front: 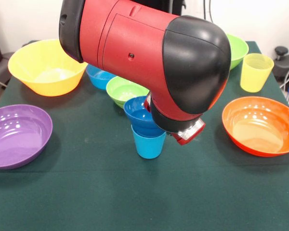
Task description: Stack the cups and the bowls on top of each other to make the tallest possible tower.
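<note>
My arm (149, 53) fills the middle, above the green counter (135, 192). My gripper (188, 132) hangs beside the dark blue bowl (139, 113), which sits on the light blue cup (148, 142); I cannot tell its opening. The yellow cup (256, 72) stands far right.

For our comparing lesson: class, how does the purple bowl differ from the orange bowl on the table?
The purple bowl is violet; the orange bowl is bright orange. In the front view the purple bowl sits at the left edge, partly cut off by the picture, while the orange bowl sits at the right. The robot arm hangs nearer the orange bowl. Both are glossy, wide, upright and empty, resting on the green tablecloth.
</note>
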Available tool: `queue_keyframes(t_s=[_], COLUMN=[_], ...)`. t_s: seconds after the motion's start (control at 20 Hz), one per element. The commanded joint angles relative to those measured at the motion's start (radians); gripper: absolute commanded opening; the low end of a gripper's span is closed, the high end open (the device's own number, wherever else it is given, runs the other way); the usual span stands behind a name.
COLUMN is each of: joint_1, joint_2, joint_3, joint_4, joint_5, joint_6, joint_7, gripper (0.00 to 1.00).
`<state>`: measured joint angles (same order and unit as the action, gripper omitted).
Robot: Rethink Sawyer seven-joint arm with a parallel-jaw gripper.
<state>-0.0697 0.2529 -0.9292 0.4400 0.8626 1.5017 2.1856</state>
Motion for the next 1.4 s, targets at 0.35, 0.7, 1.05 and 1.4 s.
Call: queue_keyframes(t_s=[0.35,0.7,1.05,1.4], joint_1=[0.000,0.006,0.006,0.002], joint_2=[0.018,0.008,0.003,0.001], joint_3=[0.086,0.097,0.111,0.117], joint_4=[0.010,0.035,0.050,0.054], joint_5=[-0.026,-0.035,-0.044,-0.045], joint_6=[-0.086,-0.104,-0.129,-0.129], joint_7=[0.169,0.160,0.146,0.137], gripper=[0.00,0.00,1.00,1.00])
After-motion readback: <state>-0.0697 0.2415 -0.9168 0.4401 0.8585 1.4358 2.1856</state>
